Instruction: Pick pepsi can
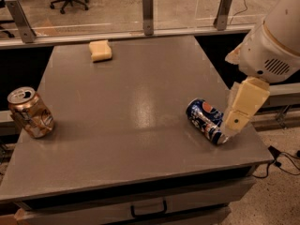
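The pepsi can (205,120) is dark blue with a round red-white-blue logo and lies on its side near the right front of the grey table (126,102). My gripper (241,110) hangs from the white arm at the right edge of the view. Its cream finger (244,106) points down and overlaps the can's right end. I see only this one finger from this side.
A dented gold-brown can (30,112) stands at the table's left edge. A yellow sponge (101,50) lies at the back of the table. A glass barrier with metal posts (148,7) runs behind the table. A drawer handle (149,209) shows below the front edge.
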`<action>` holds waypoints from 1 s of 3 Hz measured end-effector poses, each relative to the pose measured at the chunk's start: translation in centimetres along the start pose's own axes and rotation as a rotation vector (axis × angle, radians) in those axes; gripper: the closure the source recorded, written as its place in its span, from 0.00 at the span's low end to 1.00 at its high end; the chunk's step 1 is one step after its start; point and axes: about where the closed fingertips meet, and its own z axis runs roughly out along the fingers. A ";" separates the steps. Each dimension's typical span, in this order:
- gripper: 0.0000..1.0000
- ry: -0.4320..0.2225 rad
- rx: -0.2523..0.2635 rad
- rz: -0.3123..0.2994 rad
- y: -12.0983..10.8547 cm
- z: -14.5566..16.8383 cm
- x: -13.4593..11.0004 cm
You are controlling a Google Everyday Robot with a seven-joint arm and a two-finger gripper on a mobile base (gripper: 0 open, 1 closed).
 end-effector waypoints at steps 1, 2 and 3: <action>0.00 -0.031 0.014 0.067 -1.4 1.1 0.3; 0.00 -0.083 0.018 0.187 -4.1 2.8 1.1; 0.00 -0.116 -0.030 0.324 -4.8 5.3 1.3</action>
